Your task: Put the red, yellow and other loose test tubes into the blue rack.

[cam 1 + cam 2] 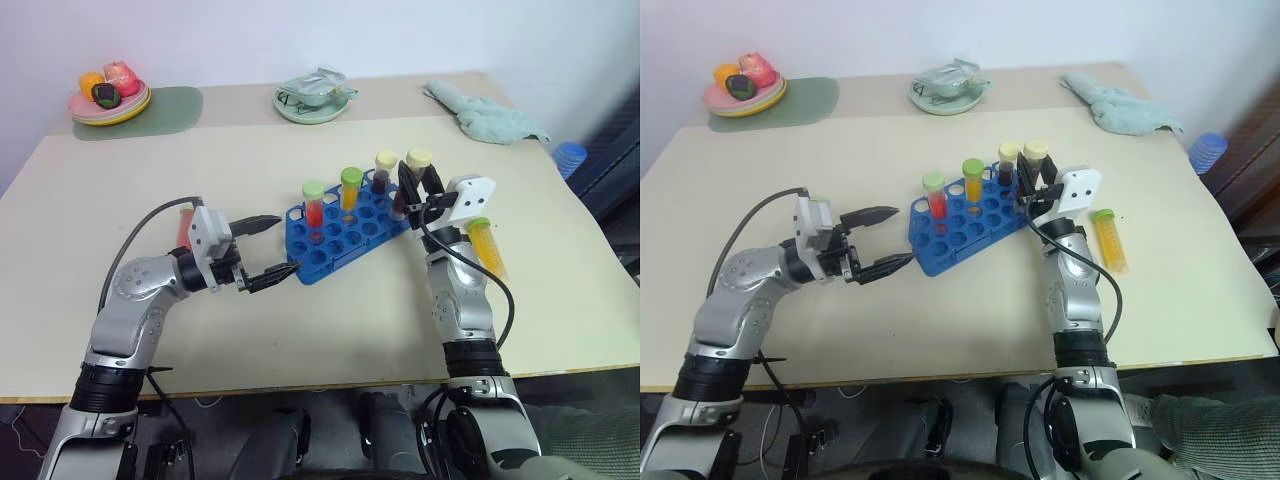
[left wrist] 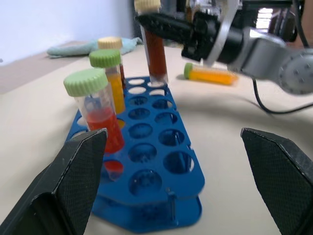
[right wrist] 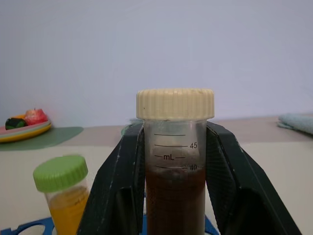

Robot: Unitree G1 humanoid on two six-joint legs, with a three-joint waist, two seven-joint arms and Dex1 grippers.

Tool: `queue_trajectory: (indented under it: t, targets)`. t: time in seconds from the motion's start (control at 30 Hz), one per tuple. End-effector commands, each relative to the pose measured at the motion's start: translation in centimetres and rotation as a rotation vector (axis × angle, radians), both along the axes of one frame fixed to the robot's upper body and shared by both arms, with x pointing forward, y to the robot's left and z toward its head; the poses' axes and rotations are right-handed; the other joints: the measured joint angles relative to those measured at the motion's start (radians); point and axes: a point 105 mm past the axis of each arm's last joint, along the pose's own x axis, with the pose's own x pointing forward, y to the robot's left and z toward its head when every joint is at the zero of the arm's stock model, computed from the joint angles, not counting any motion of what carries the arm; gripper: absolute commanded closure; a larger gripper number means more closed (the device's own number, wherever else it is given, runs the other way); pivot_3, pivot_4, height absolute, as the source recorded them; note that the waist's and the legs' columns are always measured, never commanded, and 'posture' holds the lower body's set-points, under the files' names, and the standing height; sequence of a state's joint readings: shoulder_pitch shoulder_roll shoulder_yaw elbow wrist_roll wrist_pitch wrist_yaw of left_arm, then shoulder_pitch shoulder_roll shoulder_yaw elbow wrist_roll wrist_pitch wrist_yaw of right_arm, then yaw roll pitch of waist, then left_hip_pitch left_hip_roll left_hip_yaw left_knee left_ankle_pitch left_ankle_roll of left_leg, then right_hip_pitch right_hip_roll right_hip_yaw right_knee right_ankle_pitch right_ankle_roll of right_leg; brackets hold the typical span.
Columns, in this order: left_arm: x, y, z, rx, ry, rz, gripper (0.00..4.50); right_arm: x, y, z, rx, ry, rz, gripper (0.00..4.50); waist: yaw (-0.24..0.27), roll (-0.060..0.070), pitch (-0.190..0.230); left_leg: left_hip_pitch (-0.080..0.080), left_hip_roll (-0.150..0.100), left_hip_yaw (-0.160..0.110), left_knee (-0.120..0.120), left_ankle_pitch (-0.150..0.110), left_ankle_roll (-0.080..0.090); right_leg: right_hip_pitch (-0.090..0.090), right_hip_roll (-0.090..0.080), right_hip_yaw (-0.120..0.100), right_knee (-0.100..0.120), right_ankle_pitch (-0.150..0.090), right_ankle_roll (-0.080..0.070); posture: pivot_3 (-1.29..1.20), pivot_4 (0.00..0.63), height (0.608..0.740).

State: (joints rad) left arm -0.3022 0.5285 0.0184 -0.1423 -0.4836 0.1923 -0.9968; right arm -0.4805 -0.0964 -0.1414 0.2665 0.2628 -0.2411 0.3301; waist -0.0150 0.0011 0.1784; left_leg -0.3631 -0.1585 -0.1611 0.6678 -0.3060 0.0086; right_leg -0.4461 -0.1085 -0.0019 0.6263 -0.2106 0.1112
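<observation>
I have the right gripper (image 1: 420,185) with its jaws pinching a cream-capped tube (image 3: 175,161) of dark brown liquid, gripped on the clear wall just under the cap, the tube upright over the far right corner of the blue rack (image 1: 345,232). The rack sits mid-table, angled, with four capped tubes standing in or over it. The left gripper (image 1: 270,250) hangs at the rack's near left end, jaws spread wide and holding nothing.

The tube looks like smooth, rigid plastic, mostly full, so I judge it light to moderate but slippery; the ribbed cap or the wall right below it seems the safest hold. The rack looks light and may slide if a tube catches on a hole's rim.

One yellow tube with a green cap (image 1: 1108,240) lies loose on the table right of my right arm. I cannot tell whether the held tube's tip has entered a hole; the jaws and the other tubes hide it. Something reddish lies behind my left wrist, mostly covered.
</observation>
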Motion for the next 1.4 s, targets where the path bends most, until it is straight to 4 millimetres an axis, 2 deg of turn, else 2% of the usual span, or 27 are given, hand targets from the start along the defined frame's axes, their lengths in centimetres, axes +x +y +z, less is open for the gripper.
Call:
queue_trajectory:
  t: [0.03, 0.27, 0.87, 1.17, 1.2, 1.27, 1.37, 1.4]
  targets:
    - [-0.7, -1.4, 1.5, -0.037, -0.035, -0.033, 0.0, 0.0, 0.3, 1.3, 0.001, -0.06, 0.003, 2.94, -0.001, 0.0, 0.0, 0.0, 0.0, 0.0, 0.0, 0.0, 0.0, 0.0, 0.0, 0.0, 0.0, 0.0, 0.0, 0.0, 0.15, 0.74]
    - [-1.5, -2.7, 2.2, -0.053, -0.015, -0.054, 0.0, 0.2, -0.1, 0.8, -0.004, -0.056, -0.009, 2.94, -0.002, 0.0, 0.0, 0.005, 0.001, 0.003, -0.002, 0.0, 0.0, 0.002, 0.001, 0.003, 0.001, 0.0, 0.0, 0.0, 0.15, 0.74]
    - [-1.6, -2.8, 2.5, -0.039, -0.007, -0.081, 0.0, 1.3, -0.1, -0.4, 0.016, -0.032, -0.039, 2.94, -0.001, 0.0, 0.0, 0.009, 0.008, 0.018, -0.002, -0.001, 0.001, 0.001, 0.009, 0.016, 0.001, 0.001, -0.001, 0.0, 0.15, 0.74]
    - [-1.5, -2.4, 2.3, -0.022, -0.014, -0.074, 0.0, 1.1, -0.2, -0.7, -0.007, -0.049, -0.03, 2.94, -0.001, 0.0, 0.0, 0.009, 0.009, 0.019, -0.002, -0.001, 0.001, 0.0, 0.01, 0.018, 0.001, 0.001, -0.001, 0.0, 0.15, 0.74]
    - [-1.5, -2.4, 2.3, -0.022, -0.014, -0.074, 0.0, 1.0, -0.2, -0.6, -0.013, -0.062, -0.029, 2.35, -0.001, 0.0, 0.0, 0.009, 0.009, 0.019, -0.002, -0.001, 0.001, 0.0, 0.01, 0.018, 0.001, 0.001, -0.001, 0.0, 0.15, 0.74]
    - [-1.5, -2.4, 2.3, -0.021, -0.014, -0.075, 0.0, 0.8, -0.2, -0.4, -0.024, -0.083, -0.038, 1.62, -0.001, 0.0, 0.0, 0.009, 0.009, 0.02, -0.002, -0.001, 0.001, 0.0, 0.01, 0.018, 0.001, 0.001, -0.001, 0.0, 0.15, 0.74]
    - [-1.4, -2.4, 2.1, -0.022, -0.012, -0.077, 0.0, 0.5, -0.4, 1.1, -0.135, -0.143, -0.149, 0.17, -0.002, 0.0, 0.0, 0.009, 0.009, 0.02, -0.002, -0.001, 0.001, -0.001, 0.01, 0.018, 0.002, 0.001, -0.001, 0.0, 0.15, 0.74]
    - [-1.4, -2.4, 2.1, -0.022, -0.011, -0.078, 0.0, 0.4, -0.3, 1.7, -0.162, -0.157, -0.158, 0.17, -0.002, 0.0, 0.0, 0.008, 0.009, 0.02, -0.002, -0.001, 0.001, -0.001, 0.01, 0.019, 0.002, 0.001, -0.001, 0.0, 0.15, 0.74]
